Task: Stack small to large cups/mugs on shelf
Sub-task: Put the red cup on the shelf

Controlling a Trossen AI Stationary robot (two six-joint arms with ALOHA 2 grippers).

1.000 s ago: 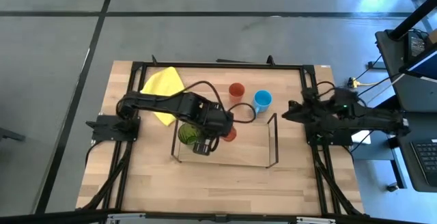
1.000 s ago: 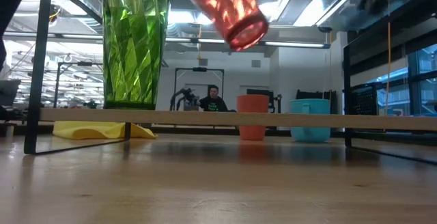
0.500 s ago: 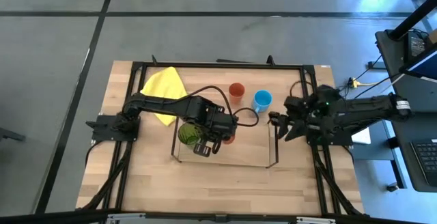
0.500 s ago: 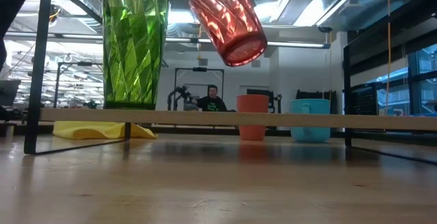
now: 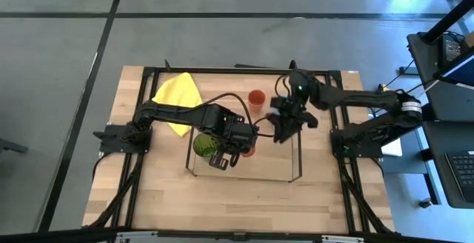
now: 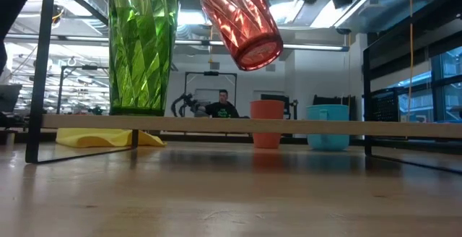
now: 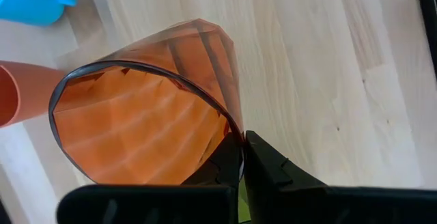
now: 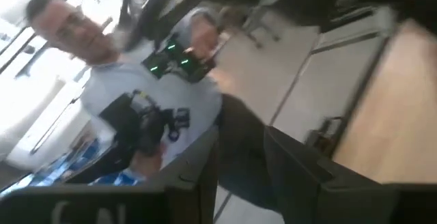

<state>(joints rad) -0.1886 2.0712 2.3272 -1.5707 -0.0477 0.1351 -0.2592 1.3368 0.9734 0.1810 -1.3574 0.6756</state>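
Observation:
The green tumbler (image 5: 201, 145) stands upright on its base on the wire shelf (image 5: 296, 154), at the shelf's left end; it also shows in the low view (image 6: 142, 45). My left gripper (image 5: 235, 148) is shut on the red-orange patterned cup (image 6: 242, 22), which is held above the shelf beside the tumbler. The plain orange cup (image 6: 267, 132) and the blue mug (image 6: 328, 136) stand on the table behind the shelf. My right gripper (image 5: 282, 130) is open and empty, in the air over the shelf's far right part. Its arm hides the blue mug in the high view. My left gripper pinches the red-orange cup's wall at the rim (image 7: 231, 134), one finger inside the cup and one finger (image 7: 273, 173) outside. The cup is lifted clear of the shelf. It is tilted, its base (image 6: 258, 53) down and toward the table's right.
A yellow cloth (image 5: 178, 95) lies at the table's far left. The black table frame (image 5: 222, 70) runs around the work area. A person (image 6: 225, 107) sits in the room beyond the table. The shelf board (image 6: 289, 126) to the right of the tumbler is bare.
My right arm has swung from the table's right edge toward the left and far side, and its gripper is now over the blue mug and the shelf's far right part. My left gripper has lowered the red-orange cup slightly, then held still.

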